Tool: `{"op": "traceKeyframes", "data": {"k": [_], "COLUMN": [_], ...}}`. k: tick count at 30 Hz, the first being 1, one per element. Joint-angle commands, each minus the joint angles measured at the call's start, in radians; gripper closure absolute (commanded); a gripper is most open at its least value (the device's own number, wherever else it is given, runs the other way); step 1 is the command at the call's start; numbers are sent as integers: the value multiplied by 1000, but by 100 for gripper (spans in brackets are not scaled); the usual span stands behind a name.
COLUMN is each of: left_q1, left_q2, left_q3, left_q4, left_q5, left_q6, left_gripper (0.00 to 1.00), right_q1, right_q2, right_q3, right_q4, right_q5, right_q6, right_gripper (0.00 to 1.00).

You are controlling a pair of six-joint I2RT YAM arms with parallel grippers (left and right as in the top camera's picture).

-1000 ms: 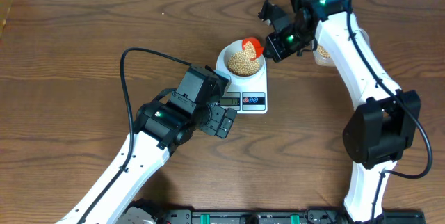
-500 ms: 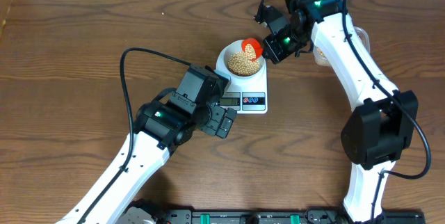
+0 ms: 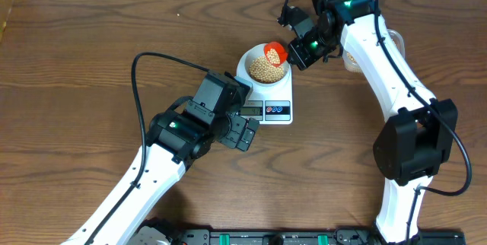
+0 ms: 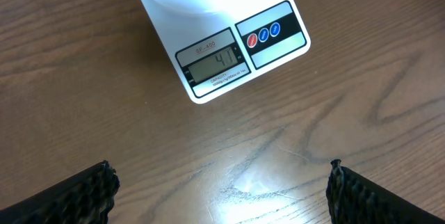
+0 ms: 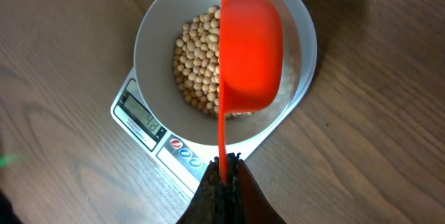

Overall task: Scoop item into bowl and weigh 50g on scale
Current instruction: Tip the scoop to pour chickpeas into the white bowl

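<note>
The worktop [image 3: 76,62] is brown wood with a clear grain, and nearly everything of the task stands in its far middle part. The white kitchen scale [image 4: 208,15] lies flat there, and the small white bowl [image 5: 149,36] sits on its platform, with a loose pile of soybeans [image 5: 198,57] inside it.

My right gripper [image 5: 224,167] is closed tightly on the end of the thin handle of a red plastic scoop [image 5: 252,50]. The cup of the scoop hangs over the right part of the bowl, inside its rim. The cup shows its outer side to my wrist camera, but the overhead camera shows that beans are left in it.

My left gripper [image 4: 222,189] is wide open and holds nothing. It hovers over bare worktop just in front of the scale, and its camera looks at the LCD display [image 4: 212,65], which seems to read 41.

I judge the weight is short of 50, so a small amount is missing. The soybeans are hard, smooth and light; they roll and bounce easily, so I should add them by a gentle tilt, few at a time. The scoop is stiff and light, and the handle end is the right place to hold it. The bowl only rests on the scale, so I should not push it.
</note>
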Motion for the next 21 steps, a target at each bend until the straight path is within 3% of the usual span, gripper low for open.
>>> {"op": "traceKeyframes", "data": {"k": [1, 21], "left_q1": [3, 3], "left_q2": [-2, -3], "left_q3": [6, 6], "left_q4": [-2, -2], "left_q5": [-5, -5], "left_q6": [-1, -1], "left_gripper": [2, 2], "right_q1": [11, 11], "right_q2": [10, 10], "right_q3": [24, 25], "right_q4": [2, 10], "right_q5": [1, -3], "right_q6": [-34, -85], "right_gripper": [99, 99]}}
